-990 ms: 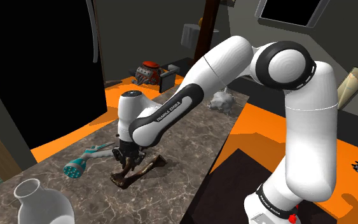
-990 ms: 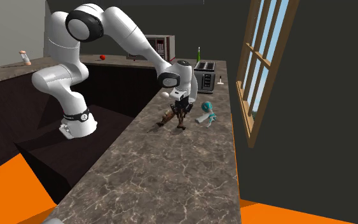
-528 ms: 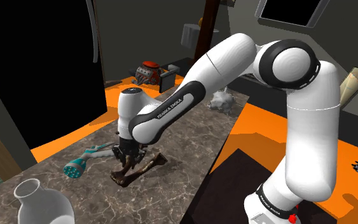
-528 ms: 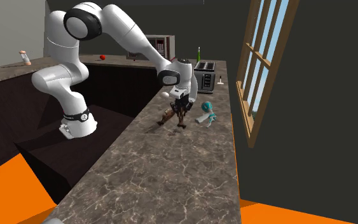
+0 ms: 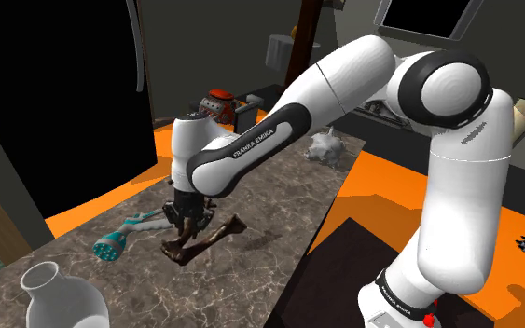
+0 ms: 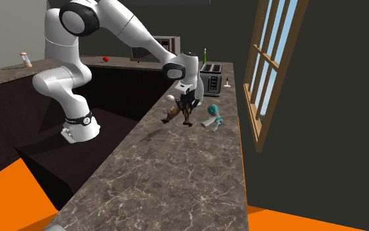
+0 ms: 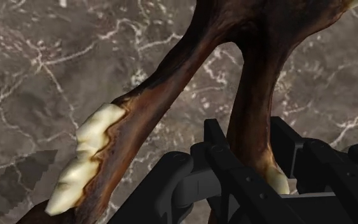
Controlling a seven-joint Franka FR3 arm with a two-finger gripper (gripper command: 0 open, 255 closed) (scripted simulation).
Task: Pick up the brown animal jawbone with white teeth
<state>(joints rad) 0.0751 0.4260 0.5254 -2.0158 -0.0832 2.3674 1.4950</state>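
Jawbone [image 5: 218,233], dark brown and forked, hangs in the gripper [image 5: 187,224] over the middle of a grey marbled counter [image 5: 288,196]. It slopes along the counter, and whether its lower end touches the counter cannot be told.

(a) Counter [image 6: 176,177]: long slab that runs away from the camera in the second exterior view, with a paned window [image 6: 268,65] along its right side.

(b) Arm [image 5: 456,186]: white Franka that reaches from beside the counter down over its middle; also seen at [image 6: 65,79].

(c) Toaster [image 6: 211,80]: dark, at the counter's far end in the second exterior view.

(d) Vase [image 5: 60,298]: white, narrow-necked, at the counter's near end in the shoulder view.

(e) Teal spray nozzle: lies flat on the counter, near the jawbone [image 6: 171,115] and apart from it; also seen at [image 6: 213,118].

(f) Gripper [image 6: 188,111]: points down at the counter. In the wrist view the gripper [image 7: 244,127] has its black fingers [image 7: 222,159] pinched on one branch of the jawbone [image 7: 165,83].

(g) Teeth [image 7: 85,156]: creamy white row on the free branch.
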